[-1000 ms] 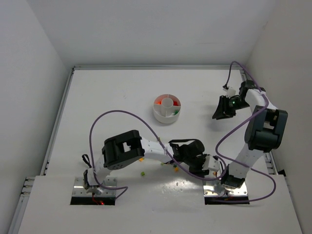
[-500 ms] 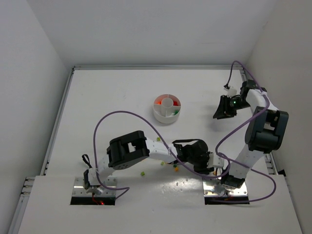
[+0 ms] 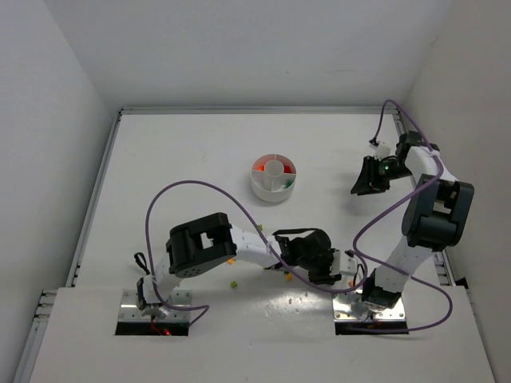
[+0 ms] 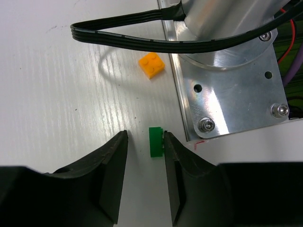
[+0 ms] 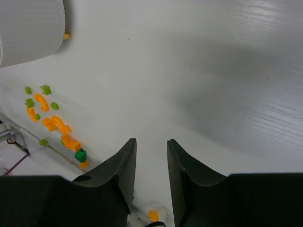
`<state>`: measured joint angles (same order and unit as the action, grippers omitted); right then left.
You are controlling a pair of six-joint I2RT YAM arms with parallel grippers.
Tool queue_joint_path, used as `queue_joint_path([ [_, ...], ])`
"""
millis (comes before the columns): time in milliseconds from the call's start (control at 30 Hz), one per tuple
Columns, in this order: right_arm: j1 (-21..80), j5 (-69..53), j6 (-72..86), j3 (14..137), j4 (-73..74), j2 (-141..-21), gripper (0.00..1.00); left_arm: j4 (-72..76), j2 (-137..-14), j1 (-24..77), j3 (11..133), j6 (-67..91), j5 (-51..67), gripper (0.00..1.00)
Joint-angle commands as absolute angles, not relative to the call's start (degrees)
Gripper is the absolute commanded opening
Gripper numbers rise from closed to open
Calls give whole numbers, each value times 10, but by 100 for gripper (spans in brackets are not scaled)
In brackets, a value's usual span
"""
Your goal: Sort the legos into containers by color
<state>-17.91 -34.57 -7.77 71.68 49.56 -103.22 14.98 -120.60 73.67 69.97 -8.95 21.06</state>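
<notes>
No lettering, label, brand mark, number or sign is legible anywhere: not on the legos, the dish, the worktop or the metal base plate.

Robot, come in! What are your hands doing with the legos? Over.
Left hand open, straddling a green lego, not clamped. Right hand open, holding nothing. Metal base plate crowds that lego; orange lego lies beyond.
</notes>
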Motion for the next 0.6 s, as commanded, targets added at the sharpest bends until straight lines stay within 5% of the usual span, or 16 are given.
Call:
queue_joint_path([
  [0,-183,-358,-87,722,492,-1014,33,84,-1213,730,692,-92,202,42],
  [167,-183,-352,-87,722,492,-1014,33,79,-1226,730,697,-98,202,30],
  [333,-183,-352,-87,728,492,-1020,33,62,-1220,715,702,-98,197,3],
  [567,-183,-378,-67,751,486,-1031,33,-12,-1116,620,729,-95,226,0],
])
